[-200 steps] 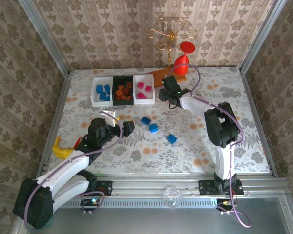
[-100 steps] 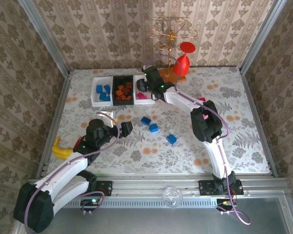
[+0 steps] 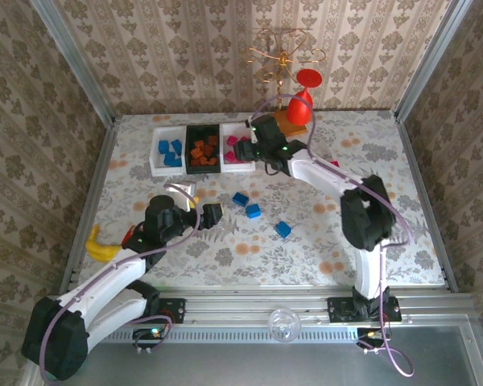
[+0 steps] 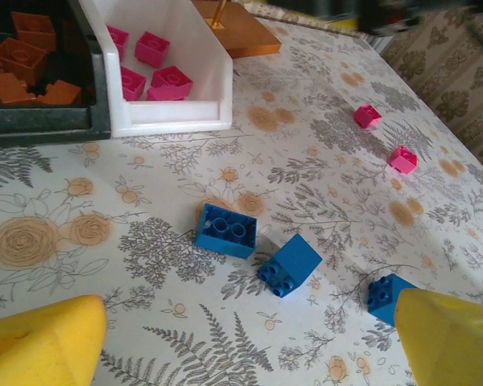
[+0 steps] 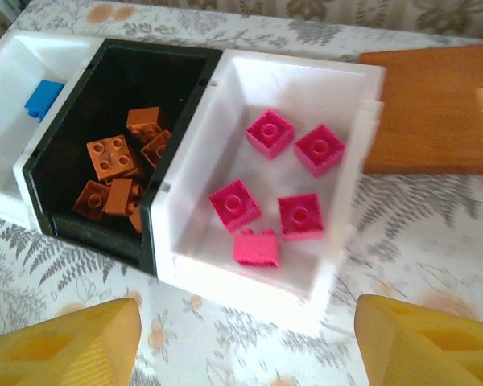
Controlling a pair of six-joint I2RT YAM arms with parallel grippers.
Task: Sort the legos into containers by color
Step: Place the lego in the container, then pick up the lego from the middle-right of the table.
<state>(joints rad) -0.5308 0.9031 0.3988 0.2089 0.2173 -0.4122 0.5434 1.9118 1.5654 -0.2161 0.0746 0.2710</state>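
Magenta bricks, five, lie in the right white bin at the table's far edge. Right gripper hovers above it, jaws spread, nothing held. Black bin alongside holds orange bricks. Left gripper gaping, empty, over three blue bricks mid-table. Two loose pink bricks lie right of centre.

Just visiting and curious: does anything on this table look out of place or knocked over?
Mostly tidy. Three blue bricks and two pink ones lie loose and unsorted on the table; two blue bricks are tipped on their sides. In the white bin holding pinks, one pink brick also lies on its side.
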